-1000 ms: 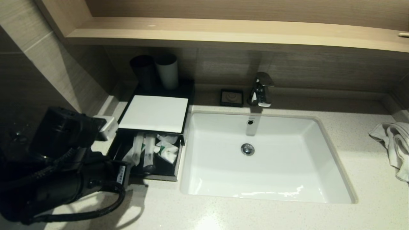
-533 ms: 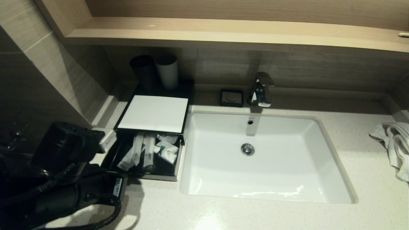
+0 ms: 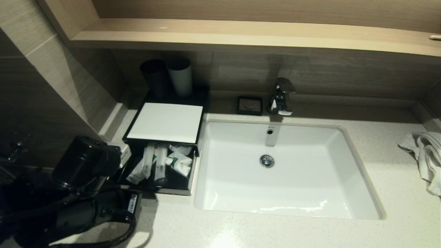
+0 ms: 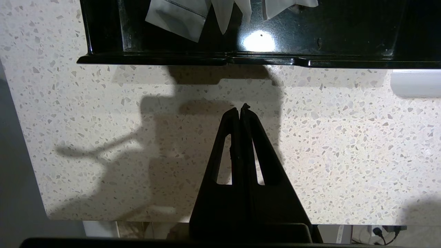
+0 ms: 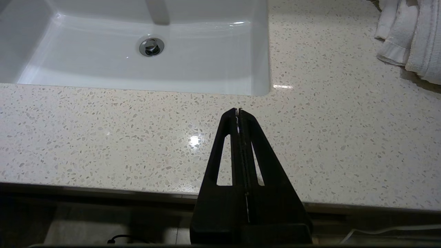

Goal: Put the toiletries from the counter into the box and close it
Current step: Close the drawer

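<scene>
At the lower left of the head view the left arm hangs over the speckled counter (image 3: 275, 234) just in front of the black box (image 3: 156, 187), whose drawer stands pulled out with the wrapped toiletries (image 3: 160, 163) already lying inside. No loose packets show on the stone, so loading looks finished; what remains, I judge, is pushing the drawer shut under its white lid (image 3: 166, 122). The left wrist view adds what the head view hides: the left gripper (image 4: 240, 109) with fingers pressed together, empty, near the drawer's front lip. At the frame's right lies a white towel (image 3: 425, 155). The right wrist view alone shows the right gripper (image 5: 238, 111), fingers together, parked at the sink's (image 5: 262, 51) front edge.
</scene>
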